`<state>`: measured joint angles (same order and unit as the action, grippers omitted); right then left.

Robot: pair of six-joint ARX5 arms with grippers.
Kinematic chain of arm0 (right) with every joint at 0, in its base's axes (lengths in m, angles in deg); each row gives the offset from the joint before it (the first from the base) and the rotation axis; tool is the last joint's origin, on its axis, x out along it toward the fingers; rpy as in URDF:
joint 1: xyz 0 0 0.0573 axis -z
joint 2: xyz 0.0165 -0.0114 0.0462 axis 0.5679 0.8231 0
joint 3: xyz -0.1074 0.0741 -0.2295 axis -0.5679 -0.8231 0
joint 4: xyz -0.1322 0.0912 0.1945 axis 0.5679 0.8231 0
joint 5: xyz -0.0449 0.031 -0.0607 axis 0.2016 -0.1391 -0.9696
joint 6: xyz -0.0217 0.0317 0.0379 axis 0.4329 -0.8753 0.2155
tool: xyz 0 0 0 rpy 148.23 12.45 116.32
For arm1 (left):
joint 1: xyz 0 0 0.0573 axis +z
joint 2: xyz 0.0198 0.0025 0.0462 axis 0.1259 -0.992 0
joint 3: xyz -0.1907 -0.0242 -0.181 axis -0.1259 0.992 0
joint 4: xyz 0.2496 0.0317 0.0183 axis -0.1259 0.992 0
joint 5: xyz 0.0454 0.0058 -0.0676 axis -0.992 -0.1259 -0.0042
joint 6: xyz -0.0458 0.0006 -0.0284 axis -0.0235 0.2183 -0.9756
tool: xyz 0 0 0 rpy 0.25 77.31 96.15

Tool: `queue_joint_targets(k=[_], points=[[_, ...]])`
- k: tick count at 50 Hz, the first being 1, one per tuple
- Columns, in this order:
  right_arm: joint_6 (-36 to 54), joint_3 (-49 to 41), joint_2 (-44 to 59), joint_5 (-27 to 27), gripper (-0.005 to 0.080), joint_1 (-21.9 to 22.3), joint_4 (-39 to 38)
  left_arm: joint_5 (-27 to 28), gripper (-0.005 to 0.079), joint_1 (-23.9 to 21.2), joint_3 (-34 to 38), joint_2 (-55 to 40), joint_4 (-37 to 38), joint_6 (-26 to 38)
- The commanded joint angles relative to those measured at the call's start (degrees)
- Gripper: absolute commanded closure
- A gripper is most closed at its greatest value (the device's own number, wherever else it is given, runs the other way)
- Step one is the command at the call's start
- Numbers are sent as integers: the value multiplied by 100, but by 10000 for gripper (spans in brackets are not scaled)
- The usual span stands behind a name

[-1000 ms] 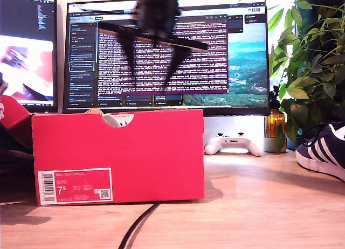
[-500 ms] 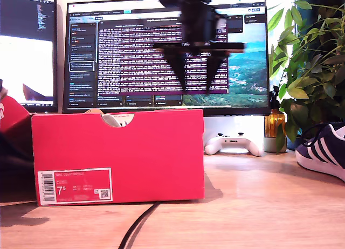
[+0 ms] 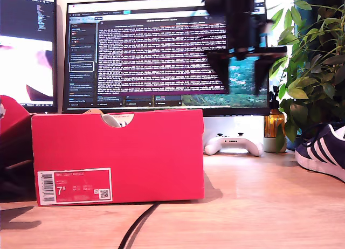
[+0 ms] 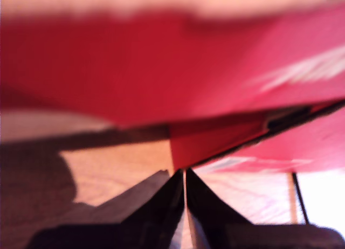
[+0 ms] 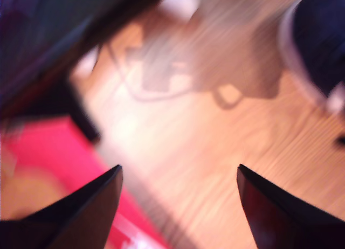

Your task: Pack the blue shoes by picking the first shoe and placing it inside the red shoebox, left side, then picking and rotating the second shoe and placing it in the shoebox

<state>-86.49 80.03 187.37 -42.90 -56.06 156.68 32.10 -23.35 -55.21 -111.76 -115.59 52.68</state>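
Our second gripper [image 3: 243,79] is hanging high over the desk [image 3: 259,206] with fingers spread and empty, between the shoebox [image 3: 118,154] and a shoe [image 3: 322,152] lying at the desk's edge on the exterior view's right. Our first gripper [image 4: 185,206] is showing fingers pressed together, empty, beside the shoebox's red cardboard. A white shoe part [image 3: 113,119] is peeking through the box's notch.

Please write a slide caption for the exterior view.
My second gripper, open, above the desk between red shoebox and blue shoe.
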Motion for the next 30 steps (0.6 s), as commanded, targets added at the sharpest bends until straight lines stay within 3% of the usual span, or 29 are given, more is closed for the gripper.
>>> queue_joint_targets(k=[1,14,30], points=[[-39,68,-448,-48,127,0,22,2,764,-24,107,-17,22,39],[-133,-181,-822,-105,127,199,26,2,764,-24,107,-17,144,39],[-409,-1335,-1602,-317,127,398,24,2,764,-24,107,-17,155,39]])
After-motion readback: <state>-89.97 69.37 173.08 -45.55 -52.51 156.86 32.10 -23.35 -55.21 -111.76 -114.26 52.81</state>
